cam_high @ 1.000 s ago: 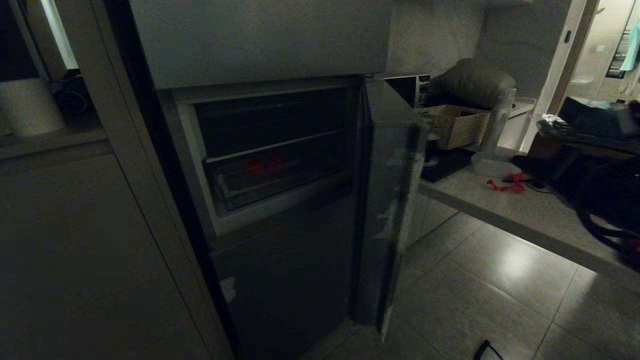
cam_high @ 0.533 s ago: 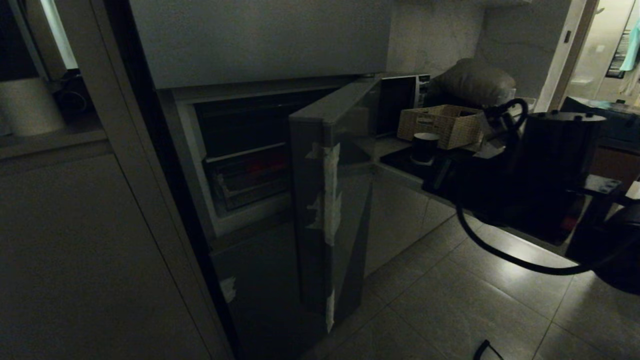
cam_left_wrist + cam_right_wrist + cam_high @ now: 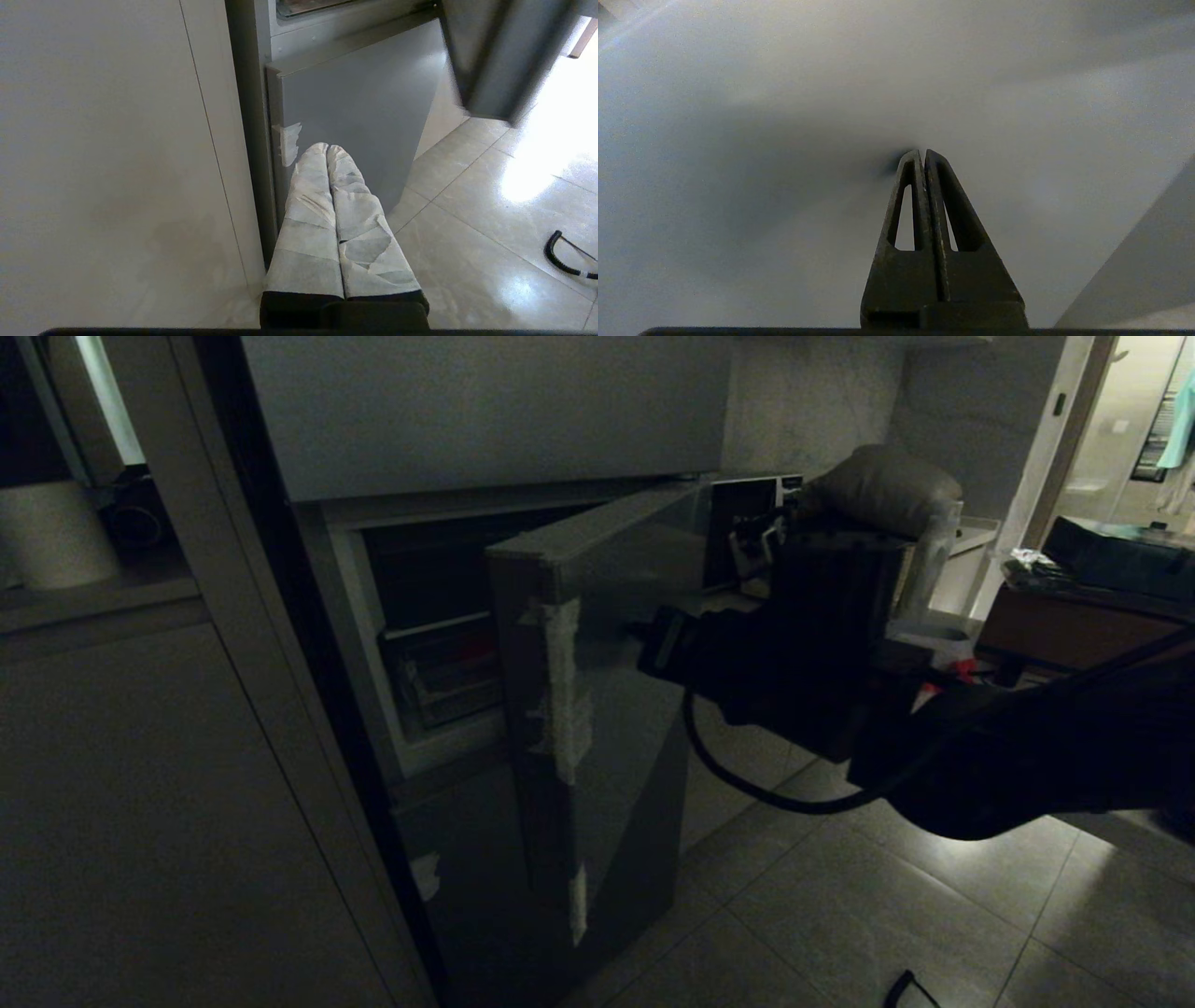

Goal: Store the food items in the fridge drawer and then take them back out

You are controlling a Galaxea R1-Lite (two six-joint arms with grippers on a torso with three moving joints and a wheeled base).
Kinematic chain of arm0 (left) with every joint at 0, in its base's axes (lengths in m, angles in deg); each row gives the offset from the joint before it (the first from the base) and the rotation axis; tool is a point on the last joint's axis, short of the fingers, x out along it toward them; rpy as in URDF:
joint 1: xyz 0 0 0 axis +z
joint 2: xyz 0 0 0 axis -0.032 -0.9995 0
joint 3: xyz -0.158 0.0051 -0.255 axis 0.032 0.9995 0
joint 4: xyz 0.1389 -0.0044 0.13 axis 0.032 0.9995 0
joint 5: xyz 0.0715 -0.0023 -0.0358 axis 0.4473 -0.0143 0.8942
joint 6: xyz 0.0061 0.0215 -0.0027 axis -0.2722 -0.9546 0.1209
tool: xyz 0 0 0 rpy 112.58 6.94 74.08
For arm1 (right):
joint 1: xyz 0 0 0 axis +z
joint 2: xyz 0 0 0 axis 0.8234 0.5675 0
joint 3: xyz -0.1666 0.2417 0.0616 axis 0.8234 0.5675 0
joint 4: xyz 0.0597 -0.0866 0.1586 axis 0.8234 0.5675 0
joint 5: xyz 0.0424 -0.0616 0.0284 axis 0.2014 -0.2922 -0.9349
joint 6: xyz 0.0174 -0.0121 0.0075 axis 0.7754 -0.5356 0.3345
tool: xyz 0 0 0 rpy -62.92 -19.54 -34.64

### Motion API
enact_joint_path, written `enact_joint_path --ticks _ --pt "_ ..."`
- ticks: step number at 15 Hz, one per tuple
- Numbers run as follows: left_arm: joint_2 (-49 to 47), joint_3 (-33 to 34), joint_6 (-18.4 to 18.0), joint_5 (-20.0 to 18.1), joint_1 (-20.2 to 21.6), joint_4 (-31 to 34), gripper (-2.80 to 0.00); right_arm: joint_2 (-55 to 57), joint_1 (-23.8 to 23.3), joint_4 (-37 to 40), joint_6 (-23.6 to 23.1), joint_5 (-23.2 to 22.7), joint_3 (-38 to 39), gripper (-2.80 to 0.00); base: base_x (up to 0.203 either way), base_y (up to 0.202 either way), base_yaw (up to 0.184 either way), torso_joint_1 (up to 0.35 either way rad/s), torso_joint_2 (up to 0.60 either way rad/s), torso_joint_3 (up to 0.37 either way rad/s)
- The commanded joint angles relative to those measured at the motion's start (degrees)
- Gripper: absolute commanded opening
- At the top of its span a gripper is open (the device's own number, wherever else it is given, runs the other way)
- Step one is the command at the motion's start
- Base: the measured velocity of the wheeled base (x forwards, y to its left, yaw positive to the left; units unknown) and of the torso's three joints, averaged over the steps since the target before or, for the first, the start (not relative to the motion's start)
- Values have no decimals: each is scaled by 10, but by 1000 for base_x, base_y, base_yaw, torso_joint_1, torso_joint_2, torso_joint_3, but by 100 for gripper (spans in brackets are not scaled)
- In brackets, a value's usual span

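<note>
fridge (image 3: 467,420): a tall dark grey matte box with flat panels, seen at the left-centre of the head view; the lower panel (image 3: 359,116) is shut flush.

middle door (image 3: 597,709): a flat grey slab, swung partway across the opening, with ragged whitish tape scraps (image 3: 563,691) stuck down its near edge.

fridge drawer (image 3: 439,677): clear plastic with a raised front lip, only its left part seen past the door edge; it is pushed in, inside the fridge.

food items (image 3: 478,653): just a faint red smudge is made out behind the clear drawer front; shape can't be told in the dark.

right pincer (image 3: 923,156): two black hollow wedge fingers pressed flat together, nothing held; the tips are set right up against a smooth grey door face. In the head view the black arm (image 3: 803,653) is seen reaching in from the right to the door's outer side.

left pincer (image 3: 327,151): fingers wrapped in crinkly white tape, closed against each other, empty; parked low, near the bottom fridge panel.

floor (image 3: 887,896): glossy grey square tiles, with a black cable loop (image 3: 560,254) lying on them at the near right.
</note>
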Motion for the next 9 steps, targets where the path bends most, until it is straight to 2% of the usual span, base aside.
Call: enact_joint_path --ticks 1,4,7,9 --pt "-1 0 0 0 0 0 -280 82 18 -12 -8 5 -77 -280 0 0 0 0 0 0" --pt "-1 0 0 0 0 0 -280 174 25 -26 -44 6 -201 -280 0 0 0 0 0 0" --pt "-1 0 0 0 0 0 -280 314 19 -29 -102 1 -351 -280 0 0 0 0 0 0" --pt "-1 0 0 0 0 0 -280 364 7 -64 -135 -28 -384 -280 0 0 0 0 0 0"
